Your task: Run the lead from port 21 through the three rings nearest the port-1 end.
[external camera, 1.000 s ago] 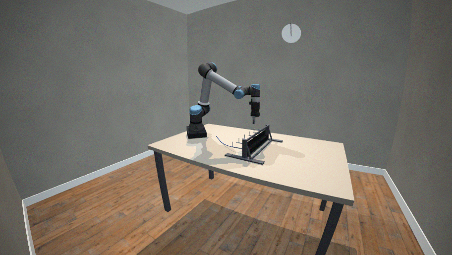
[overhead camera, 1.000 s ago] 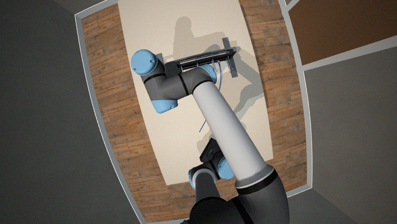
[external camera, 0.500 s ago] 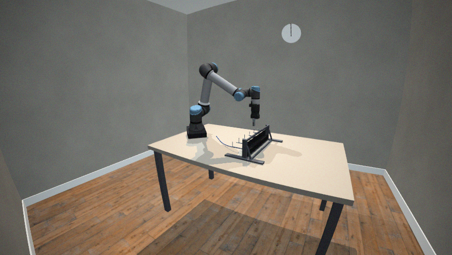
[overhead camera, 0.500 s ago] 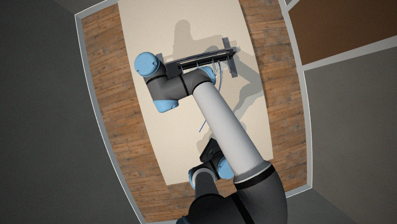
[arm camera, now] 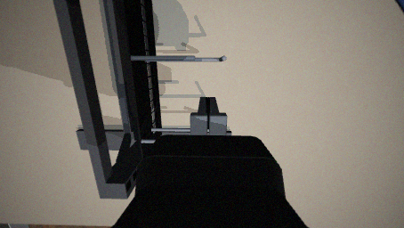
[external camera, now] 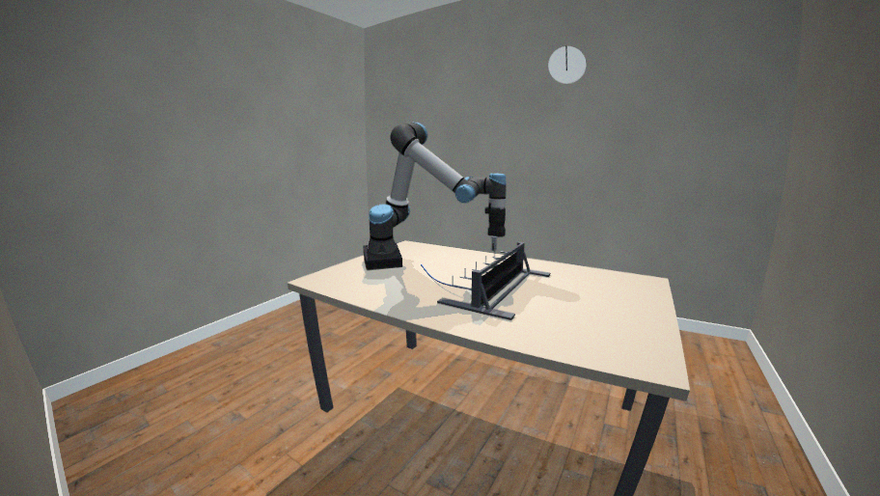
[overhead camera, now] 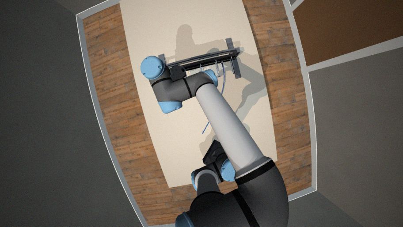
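Top view shows the thin blue lead (overhead camera: 224, 76) (external camera: 435, 281) leaving the dark metal rack (overhead camera: 209, 56) (external camera: 500, 261) (arm camera: 76, 67) toward six o'clock, its middle hidden under the grey arm (overhead camera: 230, 126) (external camera: 436, 163). The black gripper (overhead camera: 177, 73) (external camera: 493, 248) (arm camera: 207, 107) is closed narrow, holding nothing.

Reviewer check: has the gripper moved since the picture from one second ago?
Yes: in the exterior view, the gripper has come down, its fingertips now nearer the top of the rack.
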You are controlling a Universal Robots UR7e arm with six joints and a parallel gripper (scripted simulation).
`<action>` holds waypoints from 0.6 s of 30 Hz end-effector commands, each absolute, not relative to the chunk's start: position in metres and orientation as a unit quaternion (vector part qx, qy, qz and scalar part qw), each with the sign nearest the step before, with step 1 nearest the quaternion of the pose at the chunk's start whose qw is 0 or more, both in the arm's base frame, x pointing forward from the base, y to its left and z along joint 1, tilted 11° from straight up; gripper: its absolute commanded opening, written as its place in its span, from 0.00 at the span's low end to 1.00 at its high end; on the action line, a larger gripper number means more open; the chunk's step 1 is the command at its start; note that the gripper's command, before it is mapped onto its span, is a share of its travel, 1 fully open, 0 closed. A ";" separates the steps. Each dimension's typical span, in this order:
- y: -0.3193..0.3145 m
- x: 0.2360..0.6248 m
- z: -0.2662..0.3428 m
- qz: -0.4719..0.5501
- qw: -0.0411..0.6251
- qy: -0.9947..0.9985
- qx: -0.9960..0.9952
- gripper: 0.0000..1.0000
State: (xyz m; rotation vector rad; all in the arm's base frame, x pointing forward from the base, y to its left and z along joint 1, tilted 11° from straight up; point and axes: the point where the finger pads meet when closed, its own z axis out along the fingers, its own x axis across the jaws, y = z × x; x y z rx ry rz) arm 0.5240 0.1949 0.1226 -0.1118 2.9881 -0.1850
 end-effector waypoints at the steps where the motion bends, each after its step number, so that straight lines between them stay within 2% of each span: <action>1: 0.194 0.526 0.114 -0.061 0.073 0.995 -0.037 0.00; 18: 0.191 0.529 0.090 -0.061 0.073 0.995 -0.037 0.00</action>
